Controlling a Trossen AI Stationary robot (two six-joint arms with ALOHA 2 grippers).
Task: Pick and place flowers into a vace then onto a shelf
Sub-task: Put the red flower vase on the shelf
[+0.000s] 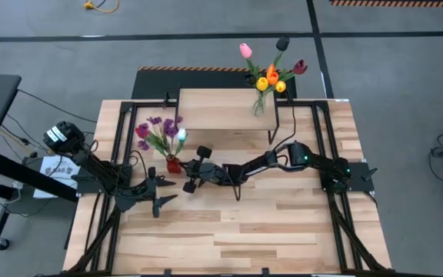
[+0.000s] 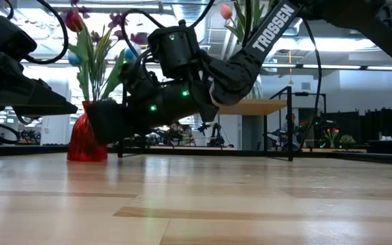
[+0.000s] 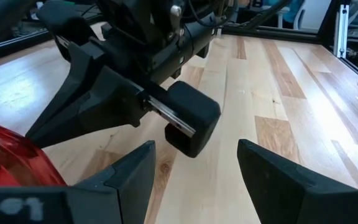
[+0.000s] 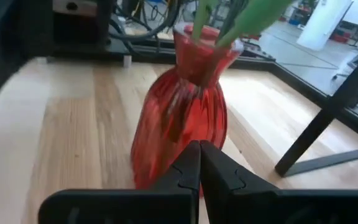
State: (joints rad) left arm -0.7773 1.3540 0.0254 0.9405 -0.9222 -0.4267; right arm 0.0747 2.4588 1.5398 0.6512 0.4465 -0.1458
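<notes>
A red vase (image 1: 174, 164) stands on its base on the plank tabletop, left of middle. It holds purple and pink flowers (image 1: 158, 132) with one light blue one. My right gripper (image 4: 199, 163) reaches in level from the table's right, shut, its tips at the vase's lower body (image 4: 179, 130). In the low view its dark fingers (image 2: 101, 122) overlap the vase (image 2: 86, 141). My left gripper (image 1: 160, 201) waits open near the table's left front, a little nearer than the vase, with nothing between its fingers (image 3: 129, 180). My right gripper points its shut fingertips level at the red vase's lower body (image 4: 166, 155), coming from the table's right. I cannot tell whether they touch it. The vase stands upright on the tabletop.
The light wood shelf (image 1: 225, 109) stands on black legs (image 4: 328, 124) at the table's far middle. A clear vase (image 1: 260, 101) with red, orange, yellow and pink tulips (image 1: 271, 75) stands on the shelf's right end. Bare planks (image 1: 252, 231) lie toward the near edge.
</notes>
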